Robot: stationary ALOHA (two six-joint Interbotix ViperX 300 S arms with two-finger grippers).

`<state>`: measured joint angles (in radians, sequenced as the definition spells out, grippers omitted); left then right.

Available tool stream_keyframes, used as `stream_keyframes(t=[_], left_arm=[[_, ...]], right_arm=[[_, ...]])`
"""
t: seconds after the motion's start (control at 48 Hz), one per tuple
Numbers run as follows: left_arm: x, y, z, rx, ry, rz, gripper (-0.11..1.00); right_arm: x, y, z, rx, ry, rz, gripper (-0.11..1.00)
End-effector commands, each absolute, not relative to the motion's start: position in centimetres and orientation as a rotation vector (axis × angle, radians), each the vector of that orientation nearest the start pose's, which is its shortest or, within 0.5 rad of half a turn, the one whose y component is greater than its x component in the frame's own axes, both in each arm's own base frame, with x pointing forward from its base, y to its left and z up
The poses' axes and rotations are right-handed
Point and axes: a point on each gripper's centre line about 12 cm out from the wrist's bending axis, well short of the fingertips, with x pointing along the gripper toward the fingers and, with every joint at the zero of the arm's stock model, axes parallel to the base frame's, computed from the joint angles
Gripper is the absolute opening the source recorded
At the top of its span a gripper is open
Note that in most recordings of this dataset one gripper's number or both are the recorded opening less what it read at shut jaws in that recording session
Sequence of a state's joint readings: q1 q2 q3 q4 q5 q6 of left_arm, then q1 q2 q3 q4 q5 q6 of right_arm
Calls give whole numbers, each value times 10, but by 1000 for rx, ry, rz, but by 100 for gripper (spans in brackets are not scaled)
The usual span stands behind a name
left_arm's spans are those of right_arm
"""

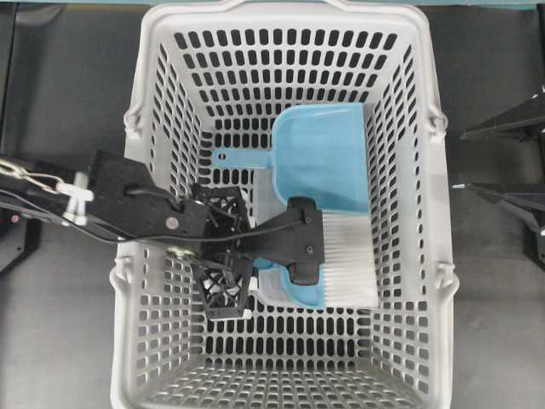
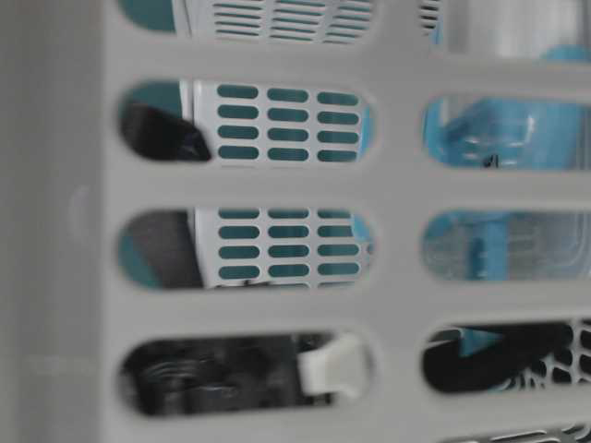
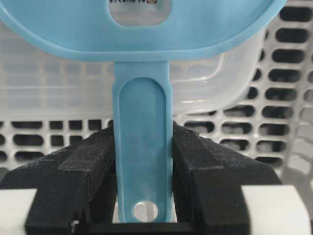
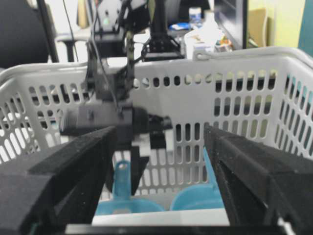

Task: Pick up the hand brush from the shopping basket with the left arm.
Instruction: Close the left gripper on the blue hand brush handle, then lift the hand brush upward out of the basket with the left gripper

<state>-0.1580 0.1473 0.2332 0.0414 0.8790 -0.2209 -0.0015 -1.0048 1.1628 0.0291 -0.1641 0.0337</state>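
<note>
black lattice left gripper [image 3: 143, 161] pinching light-blue plastic hand brush [image 3: 143, 147] by its thin handle, low inside light-grey slotted shopping basket [image 1: 162, 51]; right gripper [image 4: 159, 161] spread. could twist or slip on lifting, head-heavy.

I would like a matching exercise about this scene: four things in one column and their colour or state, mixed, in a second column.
Things:
1. light-blue plastic hand brush
2. light-blue plastic dustpan
3. black left gripper
4. black right gripper

States:
A. jaws wide apart, holding nothing
B. lies flat, no bristles
C. pads against the thin handle
D. has wide white bristles

Pairs: 1-D, 2-B, 3-C, 4-A
</note>
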Motion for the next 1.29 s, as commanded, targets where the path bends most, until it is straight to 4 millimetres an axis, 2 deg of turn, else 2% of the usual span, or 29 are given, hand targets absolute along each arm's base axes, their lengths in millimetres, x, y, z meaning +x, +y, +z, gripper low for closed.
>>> stream_keyframes(t=[0.0, 0.25, 0.625, 0.771, 0.896, 1.042, 1.271], left_arm=[[412, -60, 222, -56, 1179, 6, 26], [404, -58, 263, -35, 1075, -27, 26], [401, -54, 343, 21, 870, -77, 26], [401, -53, 364, 51, 815, -93, 26], [400, -51, 374, 64, 787, -97, 26], [397, -44, 378, 63, 774, -84, 26], [392, -37, 387, 48, 653, -72, 26]], right_arm=[[195, 0, 297, 66, -18, -3, 70], [194, 0, 295, 67, -14, -3, 70], [194, 0, 295, 69, -14, -3, 70], [194, -1, 294, 69, -12, -5, 70], [194, -1, 294, 67, -12, -5, 70], [194, 0, 294, 70, -12, -3, 70], [194, 0, 294, 70, -12, -3, 70]])
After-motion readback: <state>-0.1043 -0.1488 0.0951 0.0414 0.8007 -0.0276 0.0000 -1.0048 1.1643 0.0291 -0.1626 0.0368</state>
